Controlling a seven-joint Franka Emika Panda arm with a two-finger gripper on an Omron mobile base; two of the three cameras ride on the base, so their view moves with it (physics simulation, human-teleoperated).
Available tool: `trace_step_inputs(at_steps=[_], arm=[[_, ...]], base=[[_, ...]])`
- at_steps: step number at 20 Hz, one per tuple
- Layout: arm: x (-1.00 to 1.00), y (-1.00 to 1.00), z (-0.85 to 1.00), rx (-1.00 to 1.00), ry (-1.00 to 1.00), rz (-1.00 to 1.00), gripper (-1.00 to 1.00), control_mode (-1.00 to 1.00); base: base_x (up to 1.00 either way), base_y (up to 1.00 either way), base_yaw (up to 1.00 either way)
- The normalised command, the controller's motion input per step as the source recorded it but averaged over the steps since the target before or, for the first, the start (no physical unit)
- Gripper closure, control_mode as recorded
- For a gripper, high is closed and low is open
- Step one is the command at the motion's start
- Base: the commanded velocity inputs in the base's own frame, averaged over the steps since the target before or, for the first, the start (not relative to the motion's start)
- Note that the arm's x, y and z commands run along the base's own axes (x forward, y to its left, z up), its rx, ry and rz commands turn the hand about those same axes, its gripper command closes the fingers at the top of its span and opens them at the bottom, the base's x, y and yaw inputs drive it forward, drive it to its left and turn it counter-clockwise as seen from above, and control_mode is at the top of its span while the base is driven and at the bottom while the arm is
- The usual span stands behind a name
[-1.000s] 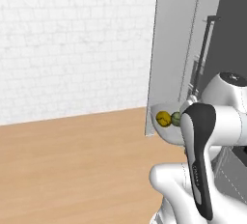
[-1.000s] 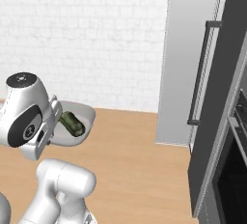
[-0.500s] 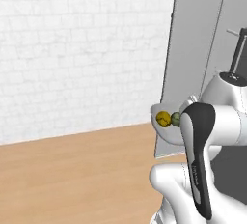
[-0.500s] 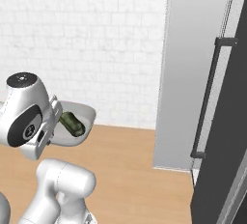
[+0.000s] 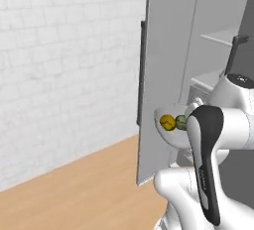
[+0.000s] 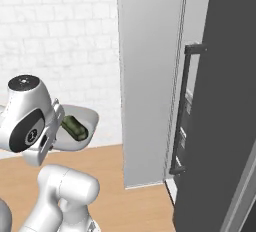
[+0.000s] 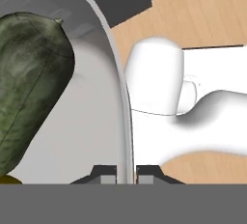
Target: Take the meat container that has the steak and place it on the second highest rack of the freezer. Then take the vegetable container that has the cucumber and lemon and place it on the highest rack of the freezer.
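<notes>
**Vegetable container riding on the arm beside the open freezer door**

No brand, label or readable writing is showing on the container or the freezer.

The pincer (image 7: 126,174) is sitting clamped on the rim of the vegetable container (image 7: 103,136), one dark fingertip inside the wall and the other just outside it, with the thin grey rim pinched between them in the hand view. The container (image 6: 89,124) is a shallow, pale grey bowl, riding roughly level and open side up, held out in front of the robot's upper arm above the wooden floor (image 5: 79,194).

Inside it, the cucumber (image 7: 29,83) is lying flat on the bowl's bottom, its long axis running along the bowl in the hand view, from the lower left towards the upper middle. In the right base view the cucumber (image 6: 74,127) is pointing diagonally, its far end higher. The lemon (image 5: 167,122) is resting just beside it, touching a green piece, at the bowl's left side in the left base view.

The arm (image 5: 208,149) is folding up tightly, with the forearm rising steeply and the wrist bending back over, keeping the bowl close to the body.

The grey freezer door (image 6: 150,81) is standing open just beyond the bowl, and white shelves (image 5: 223,38) are showing inside the freezer behind it.
</notes>
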Motion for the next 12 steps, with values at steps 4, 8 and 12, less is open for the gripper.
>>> trace_step_inputs(at_steps=[4,8,12], arm=[[0.00,0.00,0.00,0.00,0.00,0.00,1.00,1.00],[0.00,0.00,0.00,0.00,0.00,0.00,1.00,1.00],[0.00,0.00,0.00,0.00,0.00,0.00,1.00,1.00]], base=[[0.60,0.25,-0.72],[0.61,0.27,-0.72],[0.66,0.31,-0.70]])
